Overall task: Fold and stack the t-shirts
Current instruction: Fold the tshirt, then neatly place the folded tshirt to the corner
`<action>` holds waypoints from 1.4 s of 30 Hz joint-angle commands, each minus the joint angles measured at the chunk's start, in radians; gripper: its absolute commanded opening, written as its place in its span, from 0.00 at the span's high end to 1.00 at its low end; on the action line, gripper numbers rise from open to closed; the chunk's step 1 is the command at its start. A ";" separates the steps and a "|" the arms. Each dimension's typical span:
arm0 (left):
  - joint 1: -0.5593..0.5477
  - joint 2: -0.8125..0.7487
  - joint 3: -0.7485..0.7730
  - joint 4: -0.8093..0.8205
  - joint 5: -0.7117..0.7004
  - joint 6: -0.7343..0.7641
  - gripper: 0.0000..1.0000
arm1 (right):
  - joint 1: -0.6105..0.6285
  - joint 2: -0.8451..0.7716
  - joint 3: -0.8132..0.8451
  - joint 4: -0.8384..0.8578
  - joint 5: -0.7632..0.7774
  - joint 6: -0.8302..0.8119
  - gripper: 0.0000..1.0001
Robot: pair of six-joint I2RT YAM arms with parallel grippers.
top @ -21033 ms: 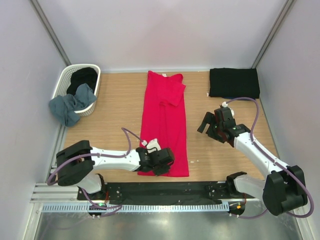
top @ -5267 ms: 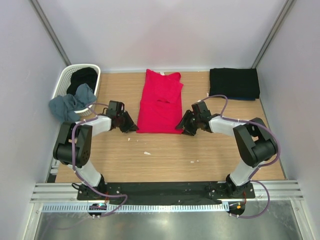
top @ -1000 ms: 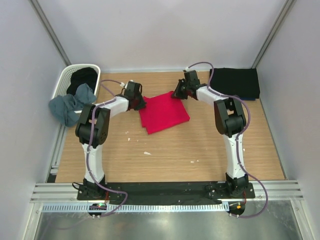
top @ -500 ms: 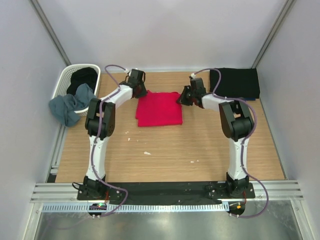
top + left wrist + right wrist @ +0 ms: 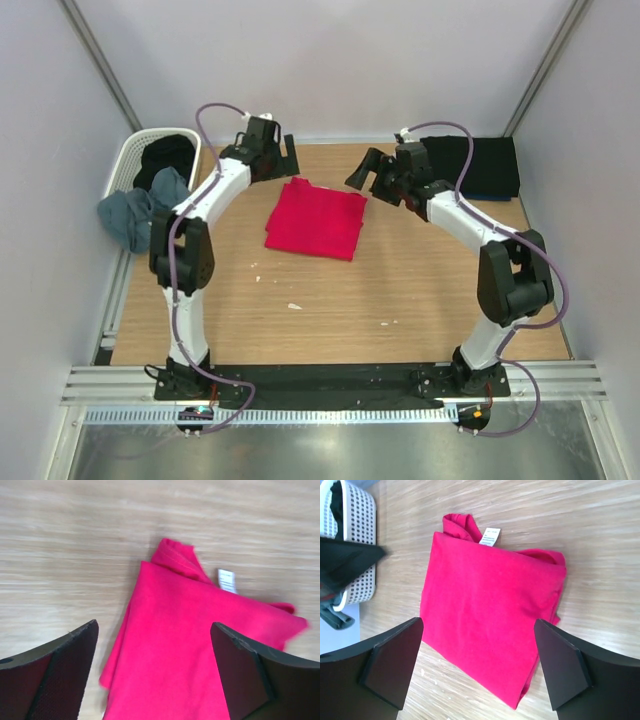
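Pale wooden table [image 5: 330, 300], plain grey walls around it, and lying on the far half of the table is the crimson t-shirt [image 5: 315, 222]. It is folded into a rough square, sitting a little askew. It isn't a crisp job: a nub of cloth pokes out at one far corner beside the white label [image 5: 490, 536], and the layers don't quite line up along one side.

Both grippers hang just beyond it with nothing in them. The left gripper [image 5: 285, 160] is off its far left corner and the right gripper [image 5: 368, 172] off its far right. On each the fingers are spread wide, clear of the cloth.

Further out, a folded black t-shirt [image 5: 470, 165] lies in the far right corner, well apart from the red one. At far left is the white basket [image 5: 130, 165], with another black shirt [image 5: 165, 155] bundled inside. A grey-blue shirt [image 5: 140, 210] slumps over its near rim.

So I'd call it roughly half done (perhaps slightly less). Two shirts look folded, but the red one isn't stacked on the black yet. The two at the basket haven't been spread out at all.
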 commanded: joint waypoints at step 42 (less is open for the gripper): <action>0.326 -0.703 -0.500 -0.166 0.203 -0.092 0.00 | 0.021 0.279 0.110 -0.108 0.184 0.011 0.99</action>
